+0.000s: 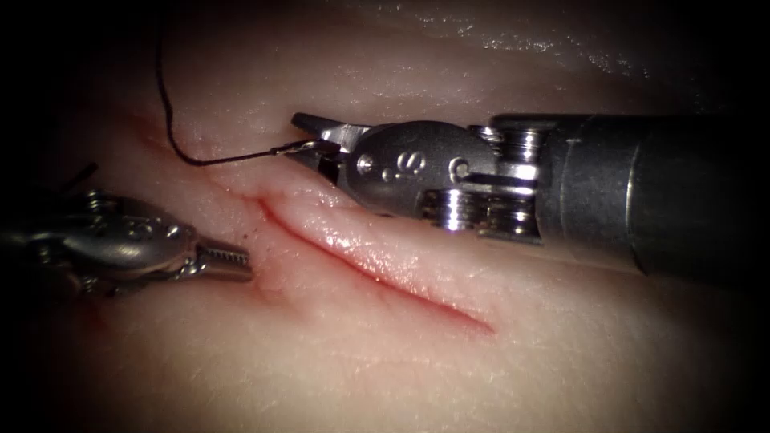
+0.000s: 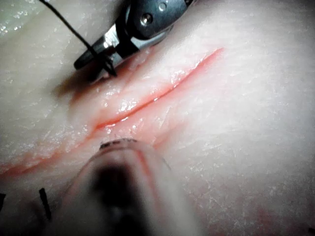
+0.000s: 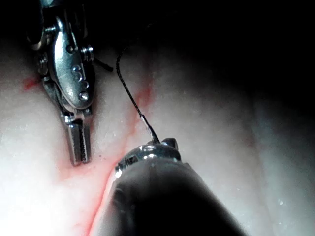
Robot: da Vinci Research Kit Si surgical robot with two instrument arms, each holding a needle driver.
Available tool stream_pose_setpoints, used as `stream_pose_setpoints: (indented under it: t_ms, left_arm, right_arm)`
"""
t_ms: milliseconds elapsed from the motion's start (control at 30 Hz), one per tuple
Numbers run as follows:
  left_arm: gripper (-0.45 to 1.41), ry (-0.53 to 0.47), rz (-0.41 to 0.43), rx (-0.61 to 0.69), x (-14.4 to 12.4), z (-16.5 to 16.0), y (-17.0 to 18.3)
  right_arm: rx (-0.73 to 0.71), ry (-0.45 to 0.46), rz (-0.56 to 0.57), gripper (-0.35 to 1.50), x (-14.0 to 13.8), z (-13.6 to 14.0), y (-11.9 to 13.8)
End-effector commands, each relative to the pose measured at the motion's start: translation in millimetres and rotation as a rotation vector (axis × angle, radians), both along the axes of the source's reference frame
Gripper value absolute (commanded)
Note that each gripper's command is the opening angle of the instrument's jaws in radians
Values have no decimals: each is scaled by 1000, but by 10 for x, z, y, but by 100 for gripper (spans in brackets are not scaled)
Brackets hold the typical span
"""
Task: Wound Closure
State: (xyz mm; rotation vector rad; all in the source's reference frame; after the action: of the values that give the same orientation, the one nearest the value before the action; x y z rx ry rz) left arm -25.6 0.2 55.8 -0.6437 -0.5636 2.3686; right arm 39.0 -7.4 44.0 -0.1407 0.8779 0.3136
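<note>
Steel needle (image 1: pixel 298 147) in right gripper (image 1: pixel 314 143), above cut (image 1: pixel 377 277).

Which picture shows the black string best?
The endoscope view: the thread curves down across the tissue to the right tool, whose jaws grip the needle's tail. The left wrist view and right wrist view show short stretches.

Both polished metal claws, left (image 1: pixel 228 262) and right (image 1: pixel 321 138), gleam over moist, glossy tissue (image 1: pixel 385 353); the thread (image 1: pixel 172 120) looks matt.
</note>
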Motion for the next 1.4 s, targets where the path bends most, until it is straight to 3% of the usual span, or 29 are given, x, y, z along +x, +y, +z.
stream_pose_setpoints:
  t_ms: [33, 267, 900, 1400]
  left_arm:
    - [7, -6, 3, -6, -7, 6, -2]
    - [7, -19, -3, -19, -19, 9, -1]
    - [7, -26, 6, -38, -15, 32, -12]
    - [7, -23, 9, -34, -15, 32, -14]
  right_arm:
    - [-3, -3, 8, -35, 4, 9, 9]
    - [-12, -3, 26, -35, -4, 19, 23]
    - [-14, 44, 79, -35, -9, 6, 50]
    - [-115, 27, 4, -35, -13, 4, 59]
